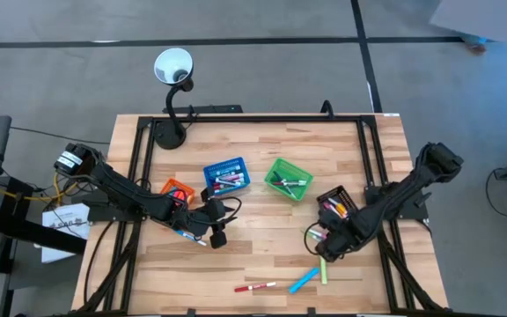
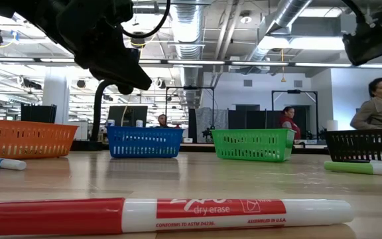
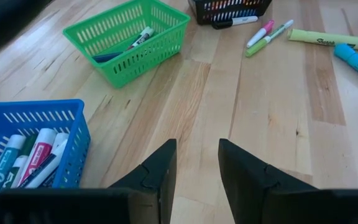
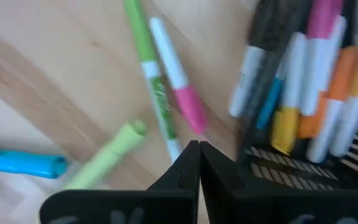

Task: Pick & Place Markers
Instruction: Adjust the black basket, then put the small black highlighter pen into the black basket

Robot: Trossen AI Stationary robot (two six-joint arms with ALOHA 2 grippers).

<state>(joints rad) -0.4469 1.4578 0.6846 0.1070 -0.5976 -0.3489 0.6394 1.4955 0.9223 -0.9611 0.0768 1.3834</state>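
Markers lie loose on the wooden table: a red-capped white one (image 1: 255,287) near the front edge, a blue highlighter (image 1: 304,280), a yellow-green highlighter (image 1: 323,270), and a green marker (image 4: 151,81) beside a pink-capped one (image 4: 178,81). More markers fill the black basket (image 1: 337,204). My right gripper (image 4: 199,155) is shut and points down between that basket and the green and pink pair, with nothing between its fingers. My left gripper (image 3: 197,168) hangs open and empty over bare wood in front of the blue basket (image 1: 226,174). My right gripper points down with its shut tips over the white end of the green marker (image 4: 174,148). The fingers hide that spot, so I cannot tell whether they touch it.
Orange (image 1: 176,189), blue, green (image 1: 288,178) and black baskets stand in a row across the table's middle, each with markers inside. A blue-capped marker (image 1: 187,235) lies by my left arm. A lamp (image 1: 172,79) stands at the far left. People sit in the room beyond.
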